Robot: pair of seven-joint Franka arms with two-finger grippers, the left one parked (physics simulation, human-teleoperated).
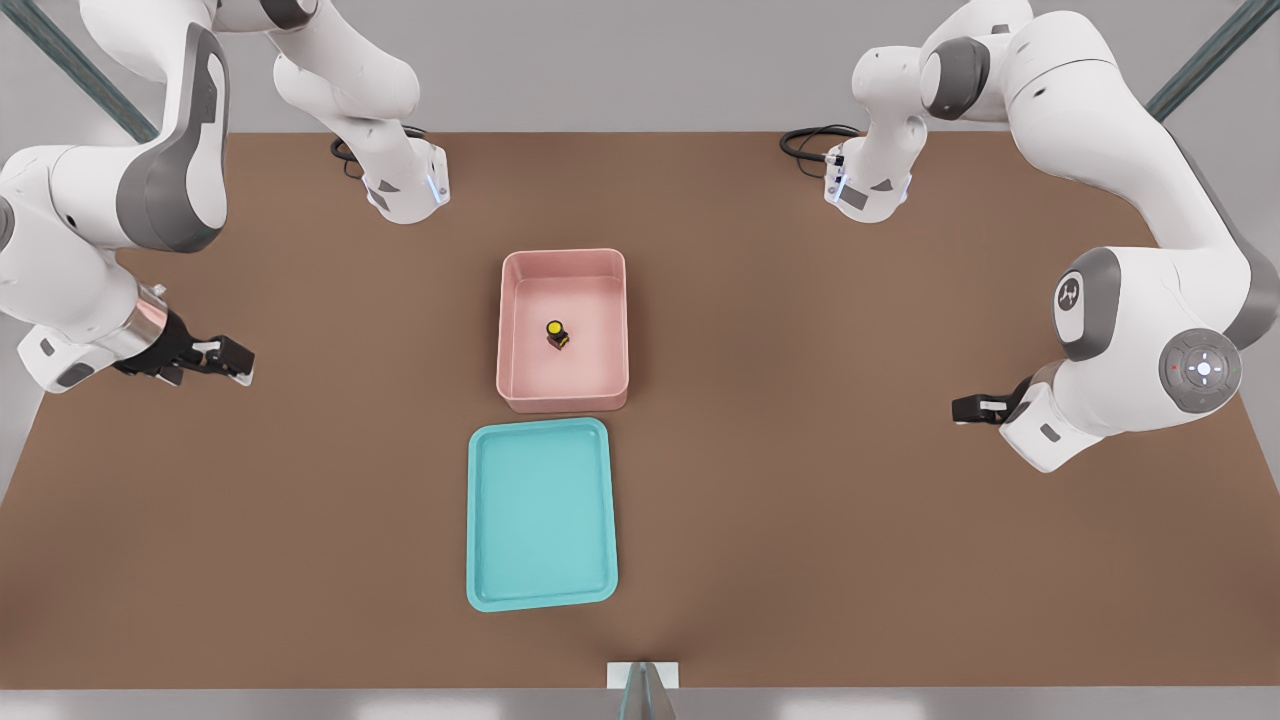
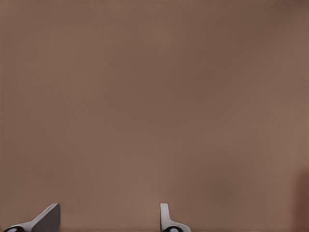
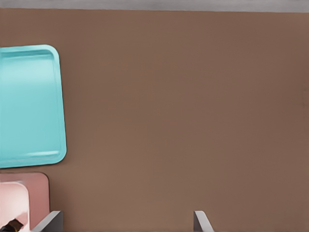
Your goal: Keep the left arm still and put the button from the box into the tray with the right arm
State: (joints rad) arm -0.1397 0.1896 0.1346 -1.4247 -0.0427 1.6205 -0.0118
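1. Button (image 1: pixel 555 333) sits inside pink box (image 1: pixel 564 330), approx mid-floor, upright, yellow cap up.
2. Tray (image 1: pixel 540 514) lies just beside box, nearer cam.
3. Right arm's gripper (image 1: pixel 232 360) hangs over table (image 1: pixel 850 520) at front view's left, well apart from box; fingers apart, holding nothing.

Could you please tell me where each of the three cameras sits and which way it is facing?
Front view: high above the table, looking down on the pink box with the button, the tray and both arms; the gripper hangs open at the front view's left.
Right wrist view: on the working arm's wrist, looking down at the table; its two fingertips show, spread apart.
Left wrist view: on the parked arm's wrist, facing bare table; only fingertips show.
Shared: front and right wrist views both show tray and box.
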